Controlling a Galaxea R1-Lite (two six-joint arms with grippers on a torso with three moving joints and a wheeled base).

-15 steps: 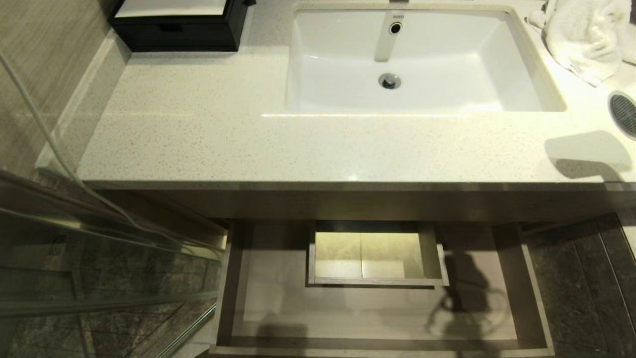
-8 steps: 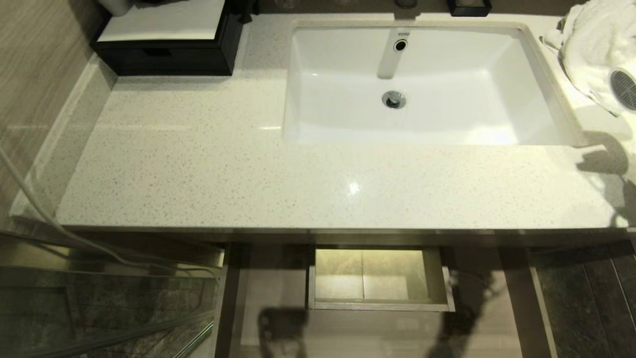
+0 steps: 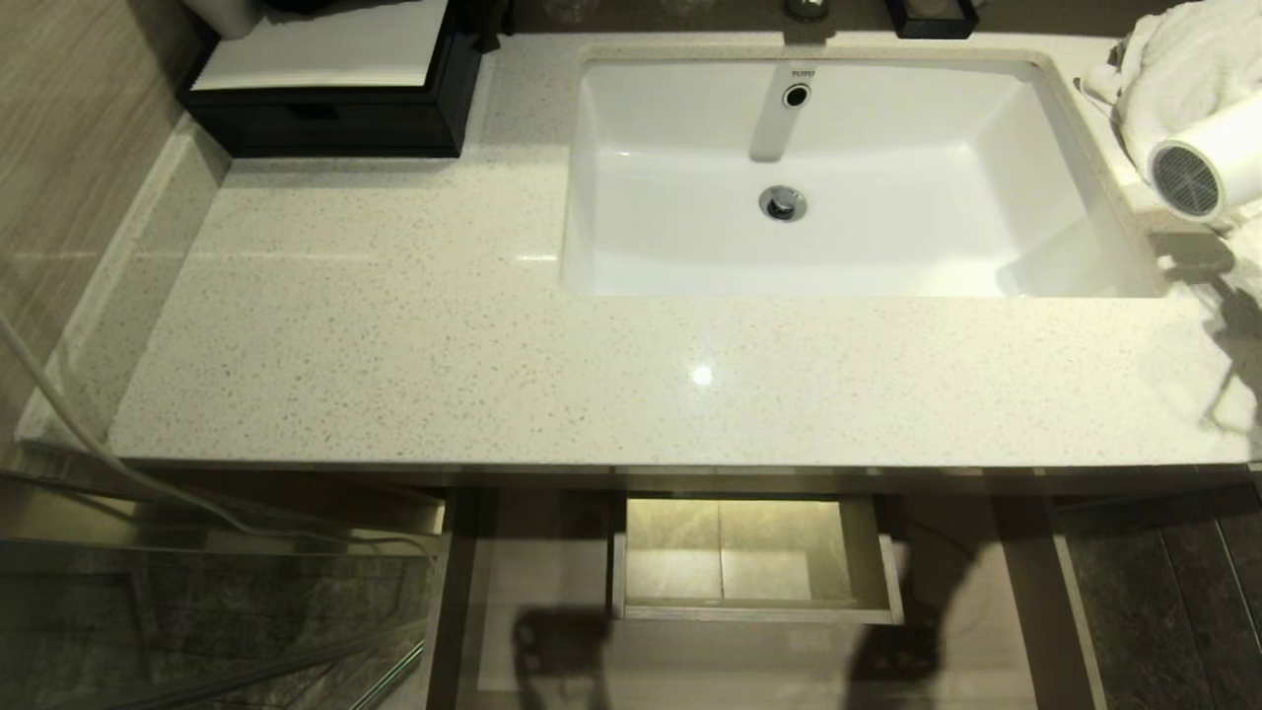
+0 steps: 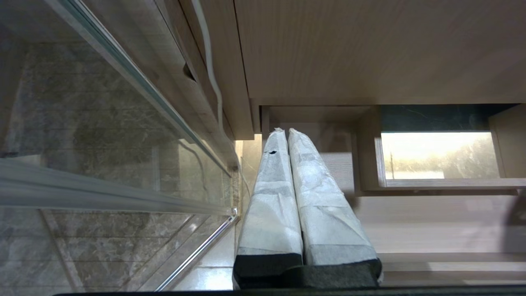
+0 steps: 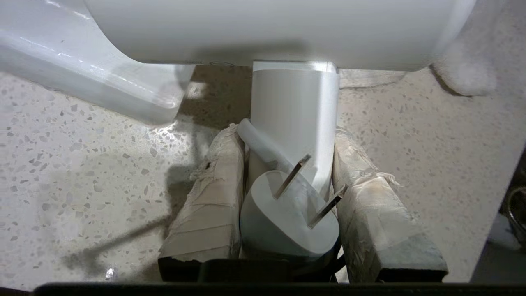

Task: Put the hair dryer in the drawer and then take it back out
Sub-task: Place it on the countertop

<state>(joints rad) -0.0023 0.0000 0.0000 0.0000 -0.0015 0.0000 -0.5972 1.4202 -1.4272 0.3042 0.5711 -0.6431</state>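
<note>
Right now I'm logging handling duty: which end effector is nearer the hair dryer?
Right. The right end effector is clamped on the hair dryer handle, above the countertop beside the sink. The left end effector hangs shut low by the open drawer.

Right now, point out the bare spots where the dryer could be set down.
Widest bare patch: countertop between black box, sink and front edge. Drawer floor left of its boxed cutout is bare too. Crowded: right of the sink, towel and hair dryer.
</note>
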